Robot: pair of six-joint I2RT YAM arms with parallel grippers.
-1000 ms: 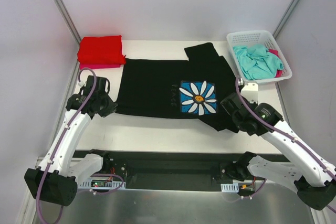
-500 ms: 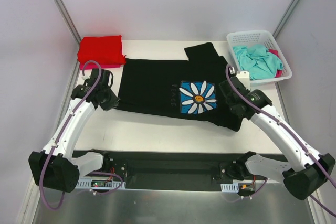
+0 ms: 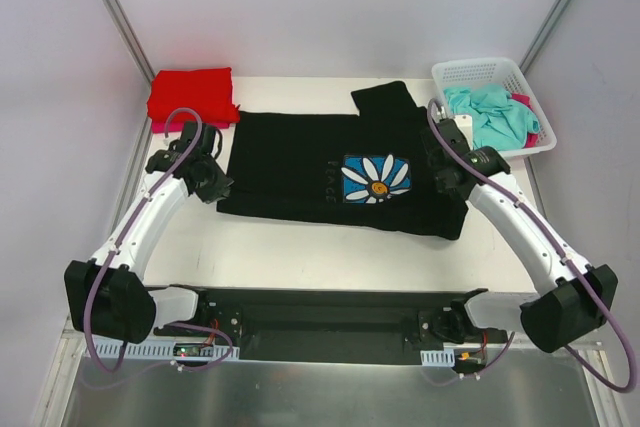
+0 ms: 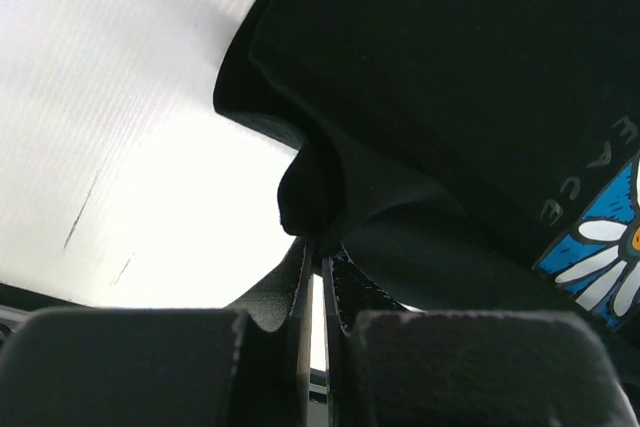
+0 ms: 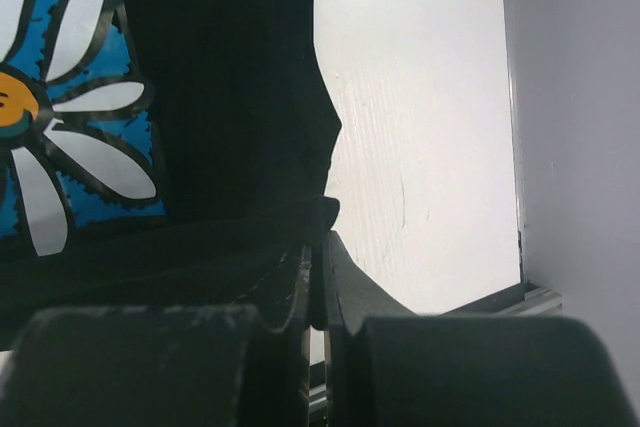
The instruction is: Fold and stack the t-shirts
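Observation:
A black t-shirt [image 3: 300, 162] with a white daisy [image 3: 377, 179] on a blue square lies spread across the table [image 3: 300, 247]. My left gripper [image 3: 220, 187] is shut on its near left edge. In the left wrist view the gripper [image 4: 318, 247] pinches a bunched fold of the black cloth [image 4: 450, 77]. My right gripper [image 3: 443, 179] is shut on the near right edge. In the right wrist view the gripper [image 5: 318, 237] nips the shirt's [image 5: 230, 77] hem beside the daisy [image 5: 60, 97]. A folded red t-shirt [image 3: 192, 94] rests on a pink one [image 3: 175, 126] at the far left.
A white mesh basket [image 3: 480, 69] at the far right corner holds a crumpled teal t-shirt [image 3: 490, 117] and a bit of pink cloth [image 3: 525, 102]. Grey walls close in both sides. A black sleeve [image 3: 385, 97] points to the back edge.
Both grippers have moved away from the near edge toward the back, carrying the black shirt's near hem over itself. The shirt now covers less depth and hides the daisy's lower part.

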